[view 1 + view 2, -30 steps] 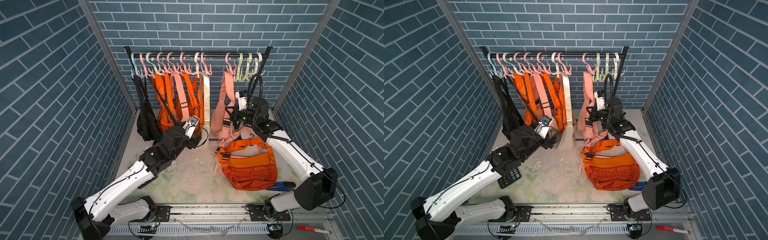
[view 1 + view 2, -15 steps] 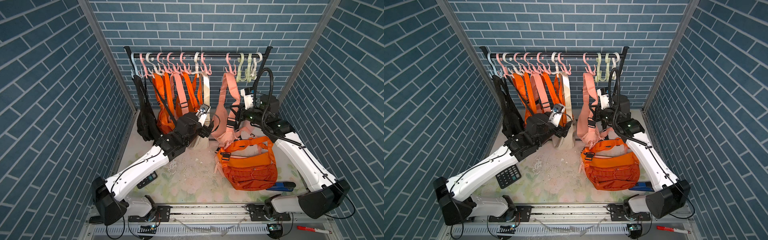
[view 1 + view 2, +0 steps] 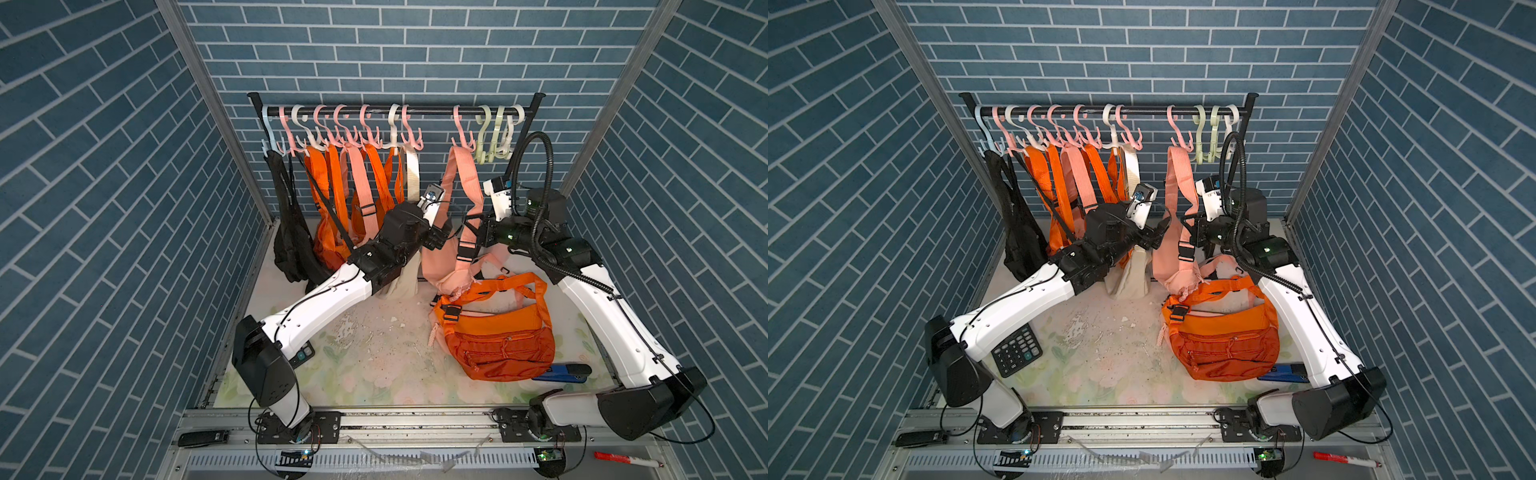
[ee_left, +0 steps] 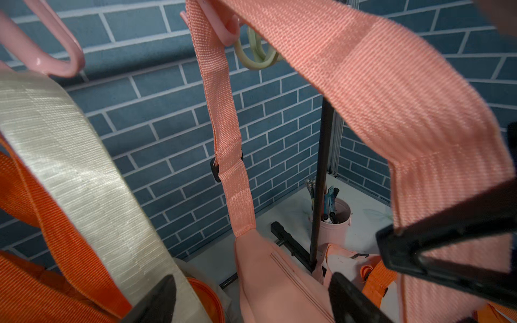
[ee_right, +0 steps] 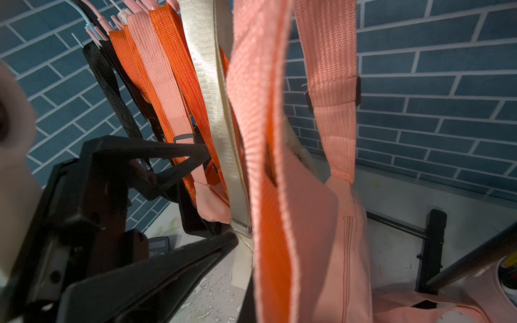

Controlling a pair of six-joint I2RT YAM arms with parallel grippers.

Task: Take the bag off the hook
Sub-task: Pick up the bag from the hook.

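1. Pink bag is the one I am after. It hangs low at the far side, a bit right of the middle. Its bottom looks to be resting on the tabletop.
2. Its pink strap goes up and loops over a pink hook on the black rail. So the bag is not off yet.
3. My right end effector is pinched shut on the right side of the strap, well below the hook, as best I can see.
4. My left end effector is wide, with nothing in it. It sits just left of the pink strap, near the top of the bag.
5. I think I am in the lifting step. The strap is gripped, but the loop is on the hook.
6. The next move needs the right arm to go up, so the strap goes loose at the hook. Then it must come near, toward my side, so the loop slips over the turned-up tip.
7. The left end effector could close on the left side of the strap to help carry the bag. It must stay clear of the cream strap, which hangs right beside it.
8. To set the bag down, I would pick the bare tabletop left of the orange bag.
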